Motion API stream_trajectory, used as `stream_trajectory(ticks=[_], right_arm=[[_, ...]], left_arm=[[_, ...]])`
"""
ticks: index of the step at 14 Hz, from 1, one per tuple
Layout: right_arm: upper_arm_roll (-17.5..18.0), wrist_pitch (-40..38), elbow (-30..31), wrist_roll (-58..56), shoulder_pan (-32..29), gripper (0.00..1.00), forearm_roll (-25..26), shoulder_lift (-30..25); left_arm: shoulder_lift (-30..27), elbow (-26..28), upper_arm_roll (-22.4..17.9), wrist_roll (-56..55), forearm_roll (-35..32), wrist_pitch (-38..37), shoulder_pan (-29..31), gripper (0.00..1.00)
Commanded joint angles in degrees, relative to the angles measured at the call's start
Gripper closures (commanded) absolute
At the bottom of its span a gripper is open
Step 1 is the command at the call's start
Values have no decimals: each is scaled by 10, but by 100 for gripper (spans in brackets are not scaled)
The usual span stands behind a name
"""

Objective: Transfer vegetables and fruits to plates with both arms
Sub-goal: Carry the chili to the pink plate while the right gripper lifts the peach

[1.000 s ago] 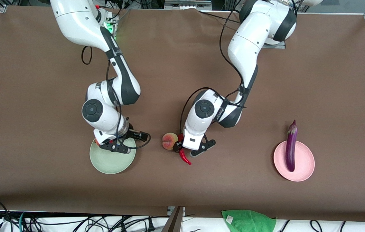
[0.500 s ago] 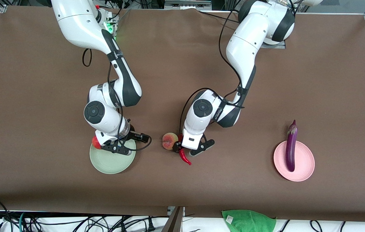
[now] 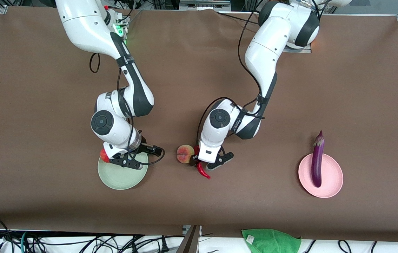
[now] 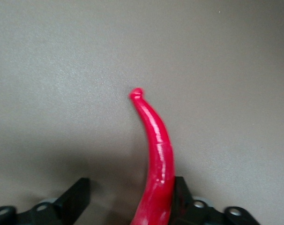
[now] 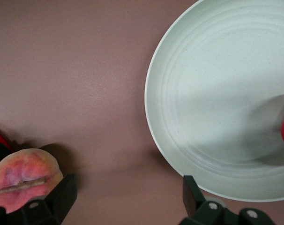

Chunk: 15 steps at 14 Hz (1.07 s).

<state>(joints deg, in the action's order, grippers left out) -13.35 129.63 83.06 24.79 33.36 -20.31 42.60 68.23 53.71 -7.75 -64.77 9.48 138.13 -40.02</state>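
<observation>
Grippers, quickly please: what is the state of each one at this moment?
Left gripper: open around the red chili pepper, one finger touching it.
Right gripper: open, empty, over the mint green plate.

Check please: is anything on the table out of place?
Only the eggplant: it lies on the pink plate, but its stem end overhangs the rim. Left gripper open around the chili pepper, right gripper open above the green plate.

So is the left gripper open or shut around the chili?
Open. In the left wrist view the left gripper straddles the chili: one finger touches it, the other stands apart with bare table between.
</observation>
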Motion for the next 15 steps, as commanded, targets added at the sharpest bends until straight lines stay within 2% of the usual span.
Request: stream_trajectory(ticks=[1,2,4,6,8,10,12,15], right_arm=[[3,-3,-13,-5,-4,0,-6,6],[3,-3,-13,-5,-4,0,-6,6],[3,-3,-13,-4,-4,0,-7,6],[3,-2,-13,3,-1,0,-9,6],[3,1,-13,10,3,0,-10,7],[14,13,-14,23,6,0,-10,8],[30,40,-18,53,7,0,-10,16],[51,61,-65,117,17,0,-10,51]], left_arm=[[8,-2,-16,-11,-3,1,-9,46],[8,-1,-16,-10,-4,0,-9,56],[4,0,-16,-7,-21,-3,-8,89],[-4,-1,-16,-4,-18,-14,-2,100],[-21,-3,-12,15,-14,-45,22,100],[-54,-2,-9,78,11,-99,56,100],[-90,0,-9,211,55,-172,110,100],[-113,0,-10,384,58,-250,190,100]])
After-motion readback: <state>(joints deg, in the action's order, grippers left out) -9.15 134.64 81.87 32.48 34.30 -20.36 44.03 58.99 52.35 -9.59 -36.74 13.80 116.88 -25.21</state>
